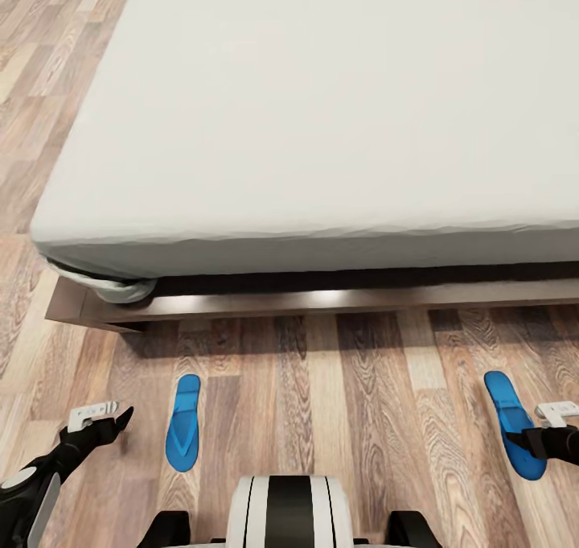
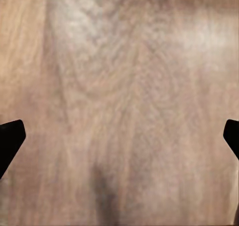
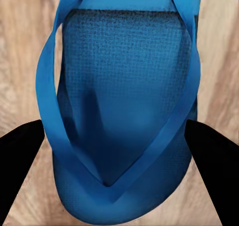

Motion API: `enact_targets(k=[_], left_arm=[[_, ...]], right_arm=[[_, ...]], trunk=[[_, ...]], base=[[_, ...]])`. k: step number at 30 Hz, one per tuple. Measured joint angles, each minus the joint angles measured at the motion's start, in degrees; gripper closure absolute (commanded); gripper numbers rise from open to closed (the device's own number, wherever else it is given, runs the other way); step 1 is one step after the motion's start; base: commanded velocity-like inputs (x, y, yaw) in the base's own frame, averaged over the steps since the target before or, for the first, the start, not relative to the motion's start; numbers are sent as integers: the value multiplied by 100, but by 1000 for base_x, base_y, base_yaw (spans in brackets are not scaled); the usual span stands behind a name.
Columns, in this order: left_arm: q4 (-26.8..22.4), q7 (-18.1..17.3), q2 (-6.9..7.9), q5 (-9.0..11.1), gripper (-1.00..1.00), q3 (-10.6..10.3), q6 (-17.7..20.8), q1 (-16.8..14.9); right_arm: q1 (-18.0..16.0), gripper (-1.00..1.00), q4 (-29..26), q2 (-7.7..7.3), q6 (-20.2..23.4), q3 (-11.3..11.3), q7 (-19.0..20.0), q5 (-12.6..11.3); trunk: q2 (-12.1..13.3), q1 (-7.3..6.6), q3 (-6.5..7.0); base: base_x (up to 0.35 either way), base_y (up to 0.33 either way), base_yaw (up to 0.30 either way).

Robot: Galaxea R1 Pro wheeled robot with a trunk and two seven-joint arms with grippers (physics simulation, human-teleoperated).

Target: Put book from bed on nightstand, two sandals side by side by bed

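Presently only the left sandal lies flat on the wood-plank floor (image 1: 322, 387) in front of the bed (image 1: 322, 129); the right one is held in the right gripper, well apart from it. The left sandal (image 1: 183, 423) rests near the bed's corner, toe away from the platform base (image 1: 322, 300); the right sandal (image 1: 515, 431) is far off to the robot's right, angled slightly. Neither is yet beside the other, so the pairing step remains undone. No book is seen on the visible mattress.

The right gripper (image 1: 535, 439) hangs directly over the right sandal. In the right wrist view the sandal (image 3: 124, 111) sits squarely between the two dark fingers (image 3: 20, 156), its thong straps (image 3: 47, 101) meeting low in the frame; the fingers are closed on either side of the sole, holding it. This placement reads as a pinch across the sole's width.

The left gripper (image 1: 121, 419) hovers low, just beside the left sandal, on its outer side. Its wrist view shows bare planks between widely parted fingertips (image 2: 10, 139); it is released and holds nothing, evidently parked clear.

Judgement: the next move calls for carrying the held right sandal toward the left one.
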Motion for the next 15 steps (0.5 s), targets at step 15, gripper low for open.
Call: enact_targets(k=[15], left_arm=[[9,0,-8,0,-100,0,-1,0]], right_arm=[[0,100,0,0,0,0,0,0]], trunk=[[0,0,0]], base=[[0,238,0]])
